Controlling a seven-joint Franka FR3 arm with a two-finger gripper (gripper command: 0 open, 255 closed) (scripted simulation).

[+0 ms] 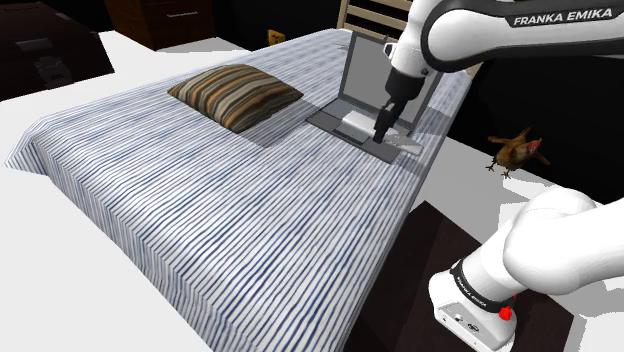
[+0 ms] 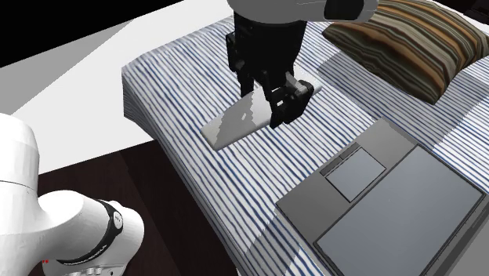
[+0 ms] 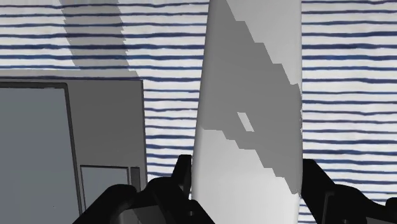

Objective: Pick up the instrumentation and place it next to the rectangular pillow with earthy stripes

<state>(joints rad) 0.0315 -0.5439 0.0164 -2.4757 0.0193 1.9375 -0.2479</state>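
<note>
The instrumentation point(image 1: 412, 147) point(image 2: 235, 121) point(image 3: 248, 95) is a flat, plain grey slab held in the air above the blue-striped bed point(image 1: 230, 210). My gripper point(image 1: 383, 130) point(image 2: 284, 110) point(image 3: 247, 177) points down over the slab's middle. One black finger presses against each long side, and no gap shows, so it is shut on the slab. The slab is off the cover. The rectangular pillow with brown, tan and dark stripes point(image 1: 236, 95) point(image 2: 407, 43) lies farther in on the bed, beside an open grey laptop point(image 1: 345, 120) point(image 2: 384, 196) point(image 3: 57, 140).
The laptop's upright screen point(image 1: 380, 70) stands close behind my arm in the shoulder view. The bed's edge point(image 2: 188, 176) drops to a dark floor beside the slab. A brown hen figure point(image 1: 517, 152) stands on the floor. A slatted headboard point(image 1: 370, 15) and dark drawers point(image 1: 170, 20) lie beyond the bed.
</note>
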